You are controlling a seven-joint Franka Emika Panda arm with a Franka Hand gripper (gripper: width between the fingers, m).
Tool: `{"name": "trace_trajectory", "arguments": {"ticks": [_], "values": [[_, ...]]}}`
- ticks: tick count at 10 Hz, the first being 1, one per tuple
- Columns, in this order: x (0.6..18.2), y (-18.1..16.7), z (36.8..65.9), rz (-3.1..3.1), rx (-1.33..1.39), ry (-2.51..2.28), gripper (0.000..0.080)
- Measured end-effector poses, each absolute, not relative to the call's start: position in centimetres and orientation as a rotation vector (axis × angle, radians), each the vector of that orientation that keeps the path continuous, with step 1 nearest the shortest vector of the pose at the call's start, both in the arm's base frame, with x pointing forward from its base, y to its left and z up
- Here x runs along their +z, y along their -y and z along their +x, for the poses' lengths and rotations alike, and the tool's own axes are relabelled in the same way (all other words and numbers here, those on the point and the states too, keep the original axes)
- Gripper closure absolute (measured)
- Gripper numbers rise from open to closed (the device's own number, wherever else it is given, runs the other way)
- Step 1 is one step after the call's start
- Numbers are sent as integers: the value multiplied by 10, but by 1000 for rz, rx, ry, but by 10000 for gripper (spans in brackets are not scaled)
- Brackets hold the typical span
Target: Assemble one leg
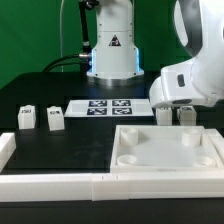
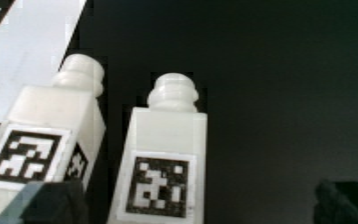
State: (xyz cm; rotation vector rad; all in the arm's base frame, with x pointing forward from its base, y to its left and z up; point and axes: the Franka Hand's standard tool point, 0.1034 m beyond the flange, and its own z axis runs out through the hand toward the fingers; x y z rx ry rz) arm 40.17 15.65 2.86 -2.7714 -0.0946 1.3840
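— Where is the leg?

— In the wrist view the leg (image 2: 167, 150) lies flat on the black table (image 2: 282, 90). Its square tag faces the camera and its rounded stub is at its upper end in the picture. It sits between the two dark fingertips (image 2: 350, 196) that show at the edge of the picture.

— So the jaws have hold of it?

— No. The jaws are spread wide and nothing is held. On one side, bare table shows between the leg and the fingertip.

— Is that another block next to it?

— Yes, a second leg (image 2: 43, 130) of the same shape, with the same sort of tag. It is just beside the first and apart from it, with a dark gap between them. The other fingertip shows at its foot, and I cannot tell whether the two touch.

— And from outside?

— In the exterior view the arm (image 1: 195, 50) hangs low at the exterior view's right. Its white hand is right above that pair, and both legs lie just behind the large white tray-like piece (image 1: 165, 150). A third leg (image 1: 27, 117) and a fourth leg (image 1: 54, 120) lie side by side at the exterior view's left, well apart from the pair. The marker board (image 1: 105, 106) lies flat between the two groups. The white border bars (image 1: 60, 185) run along the near edge of the table.
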Motion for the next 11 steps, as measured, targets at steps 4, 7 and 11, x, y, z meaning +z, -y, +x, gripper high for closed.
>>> {"name": "trace_trajectory", "arguments": {"ticks": [4,7,11], "values": [[19,-153,401,-2773,1371,99,151],[11,-145,396,-2781,1363,72,151],[7,-140,390,-2782,1373,60,199]]}}
